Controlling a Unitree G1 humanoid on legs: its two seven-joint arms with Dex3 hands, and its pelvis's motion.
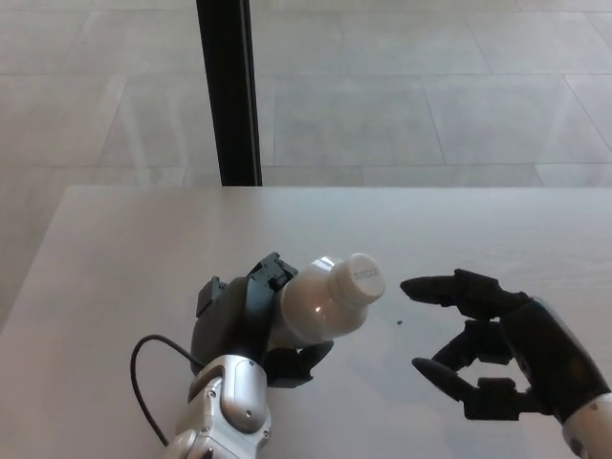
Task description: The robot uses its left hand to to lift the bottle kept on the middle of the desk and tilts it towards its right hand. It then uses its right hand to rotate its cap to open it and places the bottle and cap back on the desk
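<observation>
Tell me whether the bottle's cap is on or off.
On. The white cap sits on the neck of the bottle, which the left robot hand holds tilted toward the open right robot hand.
</observation>
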